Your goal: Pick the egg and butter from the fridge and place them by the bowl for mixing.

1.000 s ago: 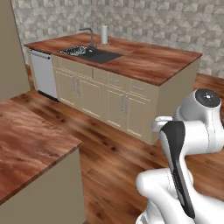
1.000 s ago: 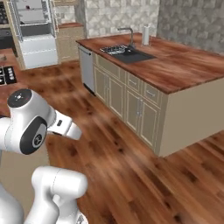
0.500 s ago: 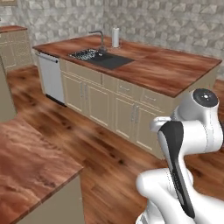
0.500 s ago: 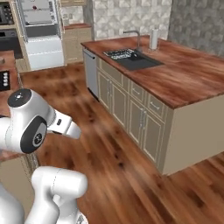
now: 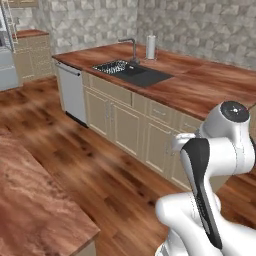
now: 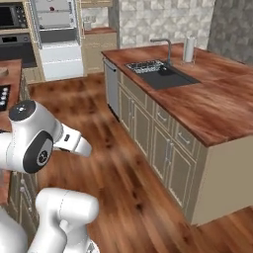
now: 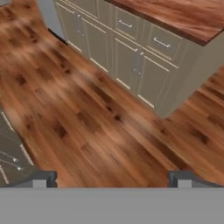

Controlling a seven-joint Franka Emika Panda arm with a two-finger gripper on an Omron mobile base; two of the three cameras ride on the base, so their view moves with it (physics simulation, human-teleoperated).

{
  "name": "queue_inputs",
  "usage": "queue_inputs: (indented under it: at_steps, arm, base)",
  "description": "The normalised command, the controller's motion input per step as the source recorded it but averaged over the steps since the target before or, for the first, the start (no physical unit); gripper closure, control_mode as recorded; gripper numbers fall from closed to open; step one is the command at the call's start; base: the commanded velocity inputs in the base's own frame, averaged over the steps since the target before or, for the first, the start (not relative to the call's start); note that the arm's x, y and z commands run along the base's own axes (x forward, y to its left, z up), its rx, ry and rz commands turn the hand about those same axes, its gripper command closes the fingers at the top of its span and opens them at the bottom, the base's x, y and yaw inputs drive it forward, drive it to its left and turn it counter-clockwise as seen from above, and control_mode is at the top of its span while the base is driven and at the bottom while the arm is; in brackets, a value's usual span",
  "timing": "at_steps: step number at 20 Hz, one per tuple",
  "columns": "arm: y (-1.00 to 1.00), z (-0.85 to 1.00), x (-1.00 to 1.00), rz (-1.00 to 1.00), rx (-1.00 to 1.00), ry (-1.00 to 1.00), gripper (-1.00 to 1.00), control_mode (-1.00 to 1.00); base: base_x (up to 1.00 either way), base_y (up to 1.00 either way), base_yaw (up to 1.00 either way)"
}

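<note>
The tall grey fridge [image 6: 57,38] stands at the far end of the room beside the black ovens, its pale shelves showing; a sliver of it also sits at the upper left edge, the fridge [image 5: 5,69]. The egg, the butter and the bowl are out of view. My gripper [image 7: 111,178] hangs over bare wooden floor, open, with its dark fingertips [image 7: 40,177] set wide apart and nothing between them. My arm is folded low over the base.
A long island counter [image 6: 207,106] with a black sink [image 6: 159,74], a tap and a paper towel roll [image 6: 188,49] runs along the right. A wood-topped counter [image 5: 30,200] lies close at the left, with a cooktop [image 6: 3,97] on it.
The whole scene has shifted right in both base views, so the base has turned left; the fridge sits nearer the middle. The gripper stays open.
</note>
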Motion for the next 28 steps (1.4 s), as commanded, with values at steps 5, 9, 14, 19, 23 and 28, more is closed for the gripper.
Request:
queue_inputs:
  at_steps: [5, 9, 14, 19, 23, 28]
  arm:
    - [0.00, 0.00, 0.00, 0.00, 0.00, 0.00, -1.00, 1.00]
    - [0.00, 0.00, 0.00, 0.00, 0.00, 0.00, -1.00, 1.00]
    - [0.00, 0.00, 0.00, 0.00, 0.00, 0.00, -1.00, 1.00]
    - [0.00, 0.00, 0.00, 0.00, 0.00, 0.00, -1.00, 1.00]
    - [0.00, 0.00, 0.00, 0.00, 0.00, 0.00, -1.00, 1.00]
    - [0.00, 0.00, 0.00, 0.00, 0.00, 0.00, -1.00, 1.00]
  base:
    - [0.79, -0.10, 0.26]
    - [0.78, -0.10, 0.28]
    - [0.76, -0.10, 0.30]
    - [0.75, -0.11, 0.32]
    - [0.74, -0.10, 0.33]
    - [0.75, -0.10, 0.33]
